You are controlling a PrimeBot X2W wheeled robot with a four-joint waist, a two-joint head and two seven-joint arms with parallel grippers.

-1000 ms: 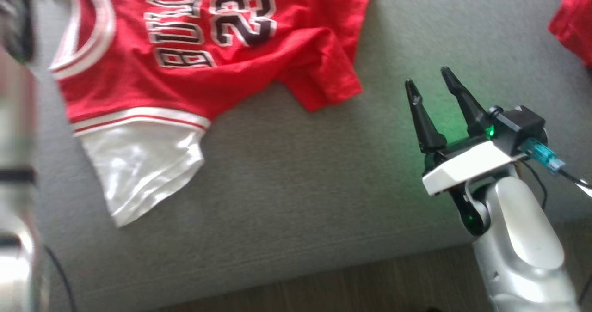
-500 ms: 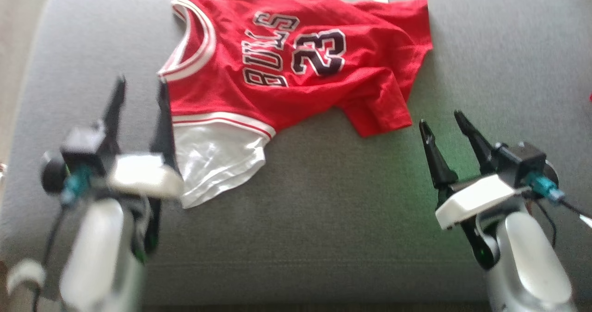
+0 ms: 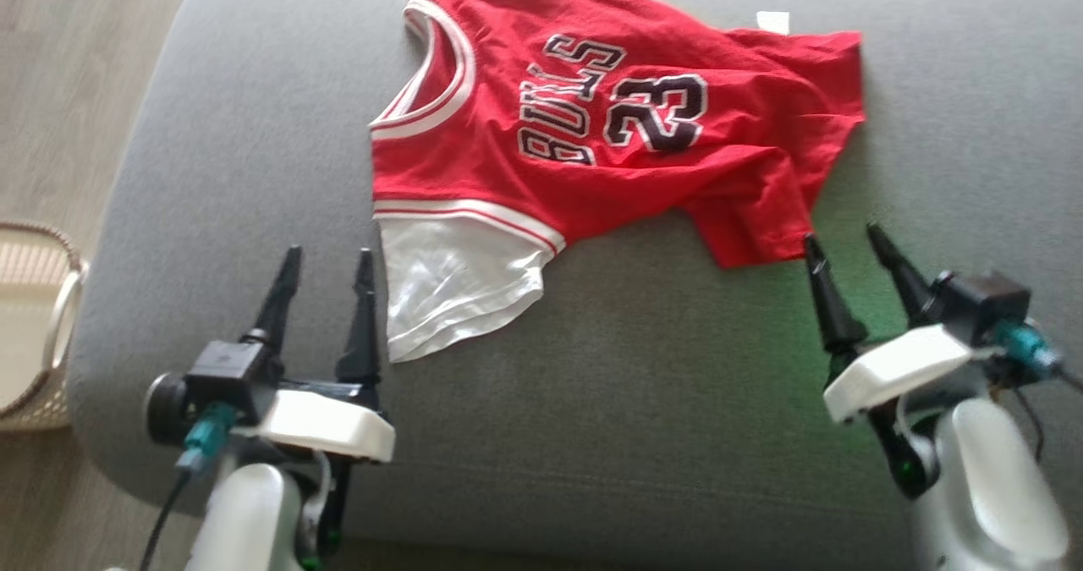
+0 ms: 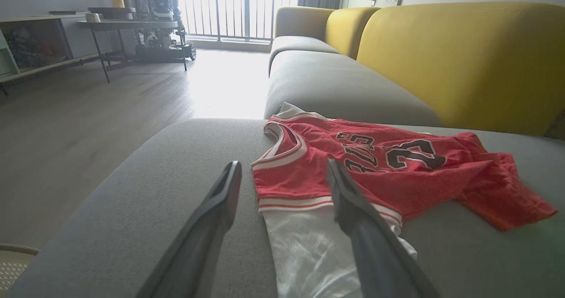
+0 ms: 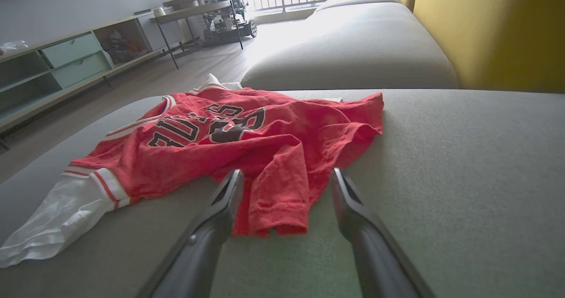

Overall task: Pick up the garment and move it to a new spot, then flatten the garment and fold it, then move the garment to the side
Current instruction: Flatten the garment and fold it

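While the red garment point(image 3: 609, 131) lies spread but wrinkled on the grey sofa seat point(image 3: 643, 436), both grippers hover low at its near edge. The left gripper point(image 3: 328, 255) has its fingers released and empty, just beside the garment's white end. The right gripper point(image 3: 842, 235), fingers also apart, points at a red corner.

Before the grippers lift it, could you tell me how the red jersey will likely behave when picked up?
The red jersey lies creased with a corner folded over, so it will probably hang limp when lifted. Its white sleeve looks thin and glossy, likely light and slippery. Pushed across the grey cushion, it would probably bunch.
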